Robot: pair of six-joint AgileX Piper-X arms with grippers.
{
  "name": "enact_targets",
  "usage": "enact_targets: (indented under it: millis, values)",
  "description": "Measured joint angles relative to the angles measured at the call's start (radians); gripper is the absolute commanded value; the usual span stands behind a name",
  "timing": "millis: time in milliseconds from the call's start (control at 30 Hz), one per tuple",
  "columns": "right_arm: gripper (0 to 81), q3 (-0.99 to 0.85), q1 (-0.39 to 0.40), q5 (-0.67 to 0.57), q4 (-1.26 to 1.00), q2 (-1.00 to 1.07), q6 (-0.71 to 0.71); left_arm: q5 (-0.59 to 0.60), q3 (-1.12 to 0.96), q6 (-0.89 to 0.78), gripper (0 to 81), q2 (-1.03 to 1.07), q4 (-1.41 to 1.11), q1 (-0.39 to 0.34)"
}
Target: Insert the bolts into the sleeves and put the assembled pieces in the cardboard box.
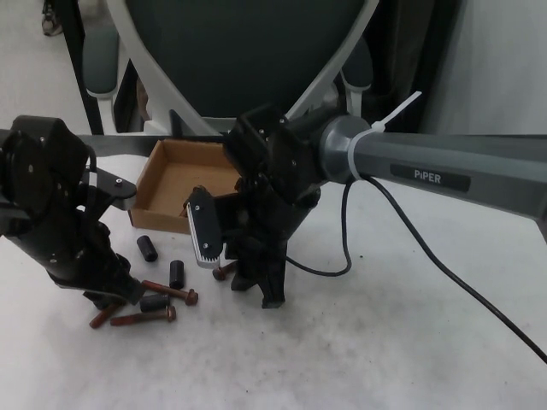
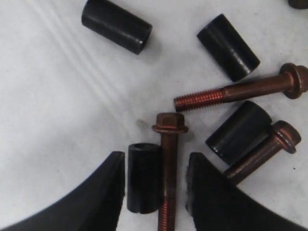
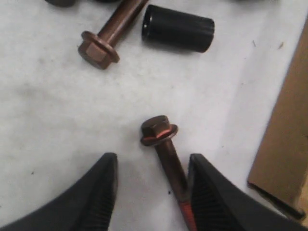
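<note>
High view: the cardboard box lies open at the far side of the bench. Just in front of the box, the right gripper is spread wide around a lone bolt, gripping nothing. Farther from the box, the left gripper likewise gapes, unclamped, over a sleeve and a second bolt lying side by side.

Coppery metal bolts, matt black sleeves, brown cardboard box.

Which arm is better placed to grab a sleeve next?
Probably left. The left gripper, open, straddles a sleeve beside a bolt; the right gripper, open too, straddles a lone bolt.
</note>
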Motion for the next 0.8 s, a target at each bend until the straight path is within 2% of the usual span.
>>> enact_targets:
  millis: [100, 267, 800]
  values:
    - [42.6, 0.0, -0.001, -0.009, 0.0, 0.001, 0.005, 0.0, 0.0, 0.0, 40.3, 0.0, 0.0, 0.0]
    - [32.8, 0.0, -0.001, -0.042, 0.0, 0.004, 0.021, 0.0, 0.0, 0.002, 40.3, 0.0, 0.007, 0.0]
    - [33.3, 0.0, -0.001, -0.063, 0.0, 0.004, 0.048, -0.011, -0.002, 0.019, 40.3, 0.048, 0.012, 0.029]
